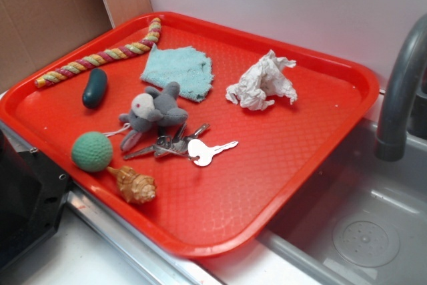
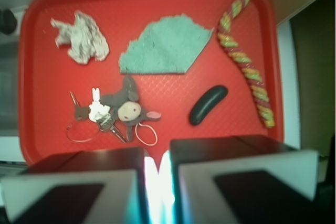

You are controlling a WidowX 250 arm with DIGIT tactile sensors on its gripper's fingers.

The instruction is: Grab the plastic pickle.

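A: Start at the left of the exterior view. What lies on the red tray [image 1: 320,125]?

B: Along the far left rim runs a twisted rope toy [image 1: 100,57], striped yellow, pink and green. Just beside it, nearer the camera, lies the plastic pickle [image 1: 94,88], dark teal, flat on the tray and touching nothing. Below it sits a green knitted ball [image 1: 92,151], and next to the ball a spiral seashell [image 1: 135,185].

A: And further right?

B: A small grey plush mouse [image 1: 153,110] on a bunch of keys [image 1: 190,146], a pale teal cloth [image 1: 179,71] behind them, then a crumpled white paper [image 1: 262,82]. Past the tray edge stands a grey faucet [image 1: 400,91] over a sink [image 1: 353,231].

A: Where is the claw?

B: Only the wrist view shows it. The gripper [image 2: 157,182] fills the bottom of that frame, its two fingers [image 2: 79,182] drawn close with only a thin bright slit between them, holding nothing.

A: And the pickle from there?

B: It lies [image 2: 208,104] above and slightly right of the fingertips, well clear of them, slanted, between the plush mouse on the left and the rope toy on the right.
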